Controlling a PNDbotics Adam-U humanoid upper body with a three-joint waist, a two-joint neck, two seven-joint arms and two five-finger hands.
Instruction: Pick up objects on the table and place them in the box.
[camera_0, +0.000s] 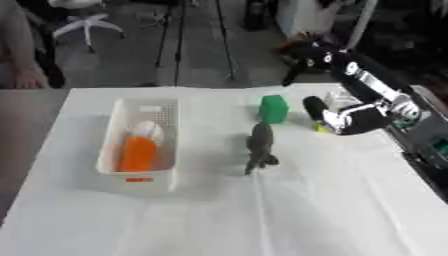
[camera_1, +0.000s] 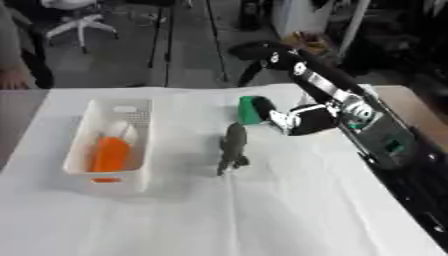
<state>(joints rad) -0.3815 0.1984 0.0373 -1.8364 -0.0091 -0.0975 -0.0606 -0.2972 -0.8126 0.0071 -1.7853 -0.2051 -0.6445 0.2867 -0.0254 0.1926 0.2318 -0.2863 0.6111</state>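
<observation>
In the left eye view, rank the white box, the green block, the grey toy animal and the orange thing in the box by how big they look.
1. White box
2. Grey toy animal
3. Orange thing, close to the animal
4. Green block, though it sits farther back

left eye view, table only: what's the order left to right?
White box holding an orange object and a white object → grey toy animal → green block → right hand, with a small yellow-green thing just below it.
</observation>
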